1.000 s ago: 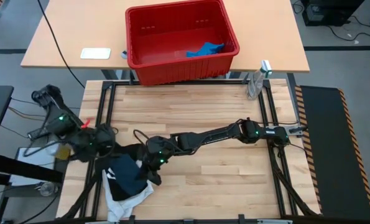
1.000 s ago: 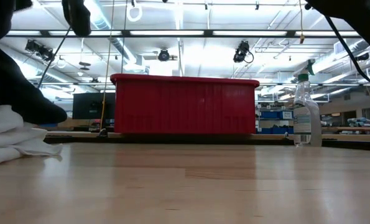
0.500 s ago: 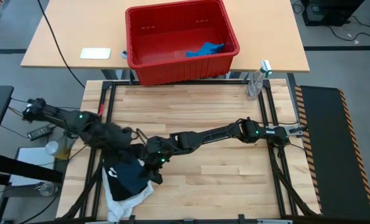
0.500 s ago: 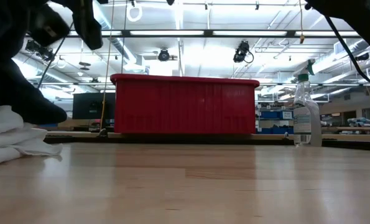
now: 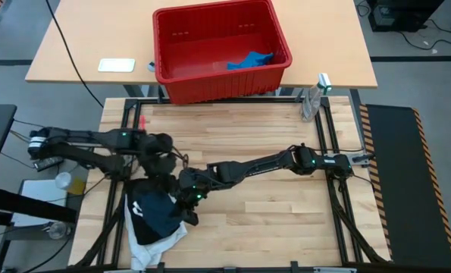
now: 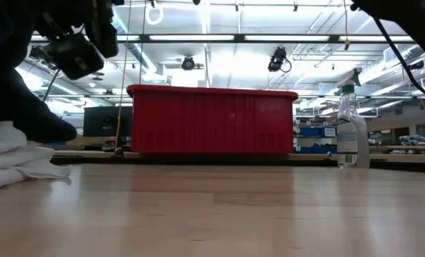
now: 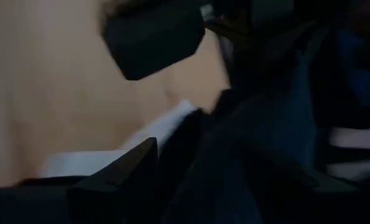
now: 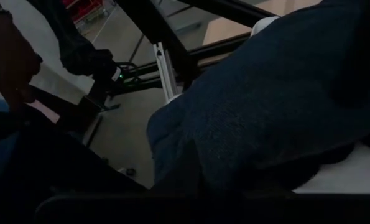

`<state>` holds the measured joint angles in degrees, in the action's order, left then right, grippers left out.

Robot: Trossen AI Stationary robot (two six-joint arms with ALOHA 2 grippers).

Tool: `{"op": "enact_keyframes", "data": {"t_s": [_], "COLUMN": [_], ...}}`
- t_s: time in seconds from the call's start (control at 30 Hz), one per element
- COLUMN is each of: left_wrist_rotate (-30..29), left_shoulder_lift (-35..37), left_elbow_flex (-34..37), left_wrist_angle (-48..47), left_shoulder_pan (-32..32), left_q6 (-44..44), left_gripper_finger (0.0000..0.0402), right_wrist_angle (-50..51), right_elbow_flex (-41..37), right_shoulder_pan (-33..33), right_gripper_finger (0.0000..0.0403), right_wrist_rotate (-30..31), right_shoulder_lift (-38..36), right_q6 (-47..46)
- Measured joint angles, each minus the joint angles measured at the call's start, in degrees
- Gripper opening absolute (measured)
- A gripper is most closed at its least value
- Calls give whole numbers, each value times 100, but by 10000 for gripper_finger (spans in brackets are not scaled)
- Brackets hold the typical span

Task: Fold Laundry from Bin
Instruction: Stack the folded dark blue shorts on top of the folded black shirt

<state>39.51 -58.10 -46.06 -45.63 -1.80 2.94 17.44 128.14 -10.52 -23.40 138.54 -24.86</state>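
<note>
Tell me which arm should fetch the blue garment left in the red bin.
Left, probably. The right gripper is shut above the table over the dark navy garment, possibly holding a bit of it. The left gripper is above the pile, nearer the bin holding the blue garment.

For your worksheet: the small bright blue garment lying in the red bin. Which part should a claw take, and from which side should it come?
Probably from straight above, since the bin's tall walls block any sideways approach. Grip the bunched middle of the blue garment, where the crumpled cloth rises off the floor in the corner nearest the spray bottle; a raised fold pinches more easily than a flat edge.
</note>
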Motion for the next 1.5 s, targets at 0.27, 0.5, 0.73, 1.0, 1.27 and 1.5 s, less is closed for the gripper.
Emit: {"op": "enact_keyframes", "data": {"t_s": [0.27,0.5,0.73,1.0,1.27,1.5], "left_wrist_rotate": [1715,1606,1630,1640,1067,854], "left_shoulder_lift": [-613,-605,-552,191,1174,1558], "left_elbow_flex": [0,0,0,-272,-625,-609], "left_wrist_angle": [-378,-1097,-1046,-1043,-1340,-920], "left_shoulder_pan": [50,466,734,752,830,1155], "left_q6": [16,-341,-17,878,2356,3425], "left_gripper_finger": [221,197,163,15,13,13], "right_wrist_angle": [96,95,121,167,133,-147], "right_elbow_flex": [0,0,3,263,537,573], "right_shoulder_pan": [-22,-1,27,104,244,194], "right_gripper_finger": [25,25,25,26,27,28], "right_wrist_rotate": [68,-24,-204,-205,-258,-186], "right_shoulder_lift": [0,0,-11,-101,-101,-100], "right_q6": [155,343,500,470,58,-114]}}
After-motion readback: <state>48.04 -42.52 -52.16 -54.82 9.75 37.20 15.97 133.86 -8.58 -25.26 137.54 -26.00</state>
